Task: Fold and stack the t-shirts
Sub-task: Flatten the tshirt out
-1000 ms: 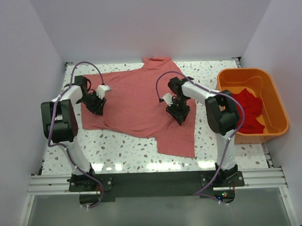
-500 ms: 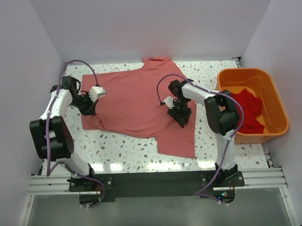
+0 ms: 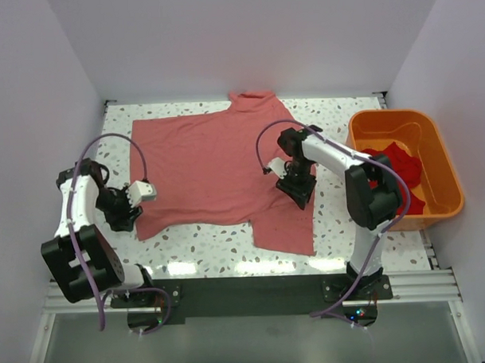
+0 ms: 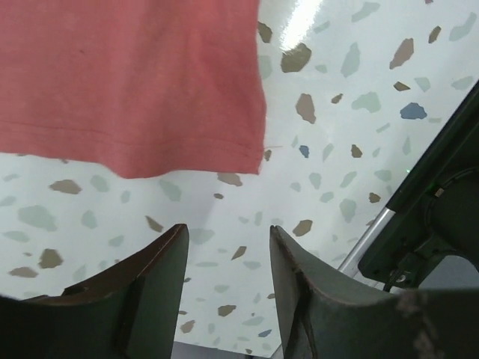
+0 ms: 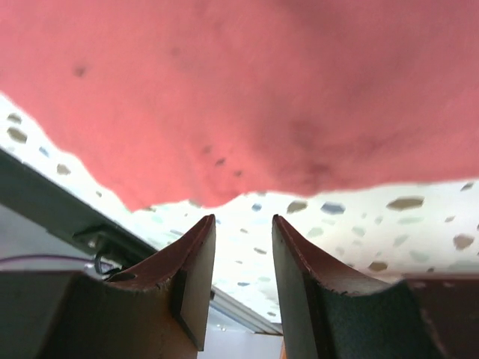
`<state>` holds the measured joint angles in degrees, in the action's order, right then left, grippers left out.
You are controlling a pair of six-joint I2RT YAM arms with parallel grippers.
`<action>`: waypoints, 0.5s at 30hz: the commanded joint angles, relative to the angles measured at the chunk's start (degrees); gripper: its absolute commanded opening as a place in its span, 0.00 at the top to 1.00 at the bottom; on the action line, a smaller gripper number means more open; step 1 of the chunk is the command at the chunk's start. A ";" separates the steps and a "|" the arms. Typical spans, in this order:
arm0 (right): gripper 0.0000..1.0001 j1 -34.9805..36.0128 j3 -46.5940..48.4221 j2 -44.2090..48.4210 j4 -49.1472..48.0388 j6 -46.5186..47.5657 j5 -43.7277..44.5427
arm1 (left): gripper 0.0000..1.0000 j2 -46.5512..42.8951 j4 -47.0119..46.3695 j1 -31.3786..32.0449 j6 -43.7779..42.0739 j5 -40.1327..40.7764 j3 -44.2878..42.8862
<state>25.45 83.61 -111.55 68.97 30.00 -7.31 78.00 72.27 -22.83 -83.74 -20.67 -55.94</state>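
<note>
- The salmon-pink shirt [image 3: 218, 166] lies spread flat and smooth on the speckled, glossy table [image 3: 204, 234], with its collar toward the orange tub.
- The left gripper [image 4: 228, 277] has its dark, wedge-shaped fingers apart with nothing between them. It is over bare table, just beside the shirt's squared, stitched corner.
- The right gripper [image 5: 243, 269] is also parted and empty, at the shirt's wavy edge.
- The brighter red shirt [image 3: 401, 172] sits crumpled inside the rigid orange tub [image 3: 392, 127] on the right.

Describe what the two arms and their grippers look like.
The left arm and right arm have white links, bulky black joints and a looping purple cable each. The left gripper and right gripper have dark, tapered fingers.
</note>
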 commanded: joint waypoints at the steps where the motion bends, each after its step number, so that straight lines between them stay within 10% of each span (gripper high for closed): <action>1: 0.60 -0.05 -2.66 5.81 4.59 2.87 -2.09 | 0.45 0.56 -1.24 -0.20 0.13 -5.08 -4.69; 15: 0.66 8.56 -18.65 7.13 -7.70 0.15 -0.08 | 0.47 13.93 -25.06 1.38 30.12 -7.29 -5.05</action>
<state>34.00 66.46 -104.51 66.30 31.09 -8.91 91.29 54.57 -22.13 -61.10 -28.32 -60.86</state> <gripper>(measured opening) 0.345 0.530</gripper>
